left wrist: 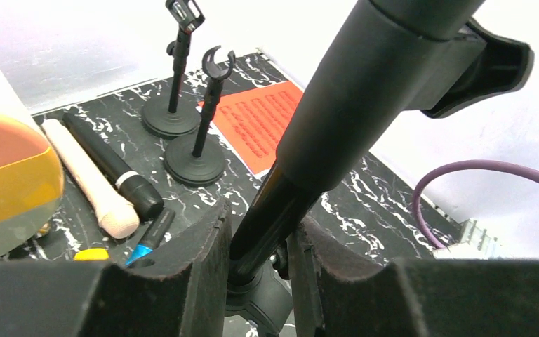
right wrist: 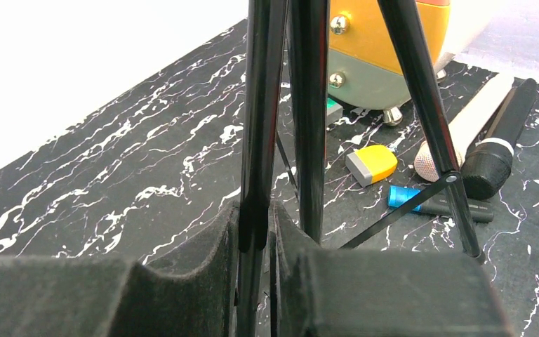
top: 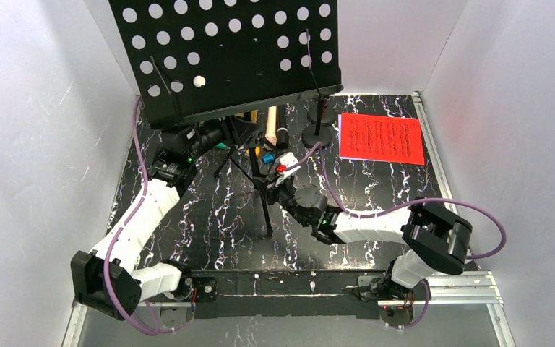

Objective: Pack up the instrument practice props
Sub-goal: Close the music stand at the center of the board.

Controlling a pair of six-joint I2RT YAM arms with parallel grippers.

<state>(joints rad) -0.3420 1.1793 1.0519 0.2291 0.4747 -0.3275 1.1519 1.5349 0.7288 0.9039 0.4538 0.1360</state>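
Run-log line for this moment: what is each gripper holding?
left gripper: shut on stand post | right gripper: shut on tripod leg | red sheet: not yet packed

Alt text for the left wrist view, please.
The left gripper, fingers shut, holds the music rack by its pole. Beyond on the marbled table are a cream microphone, a black microphone, two mic holders and a red page.

From above, you lose the top of the music rack (top: pixel 246 79) past the picture's edge, and its tray covers the far ends of the cream microphone (top: pixel 270 124) and black microphone (top: pixel 282 136). In your left wrist view an orange-and-yellow object (left wrist: pixel 7 175) sits blurred and cut by the left edge; perhaps a toy, you can't tell.
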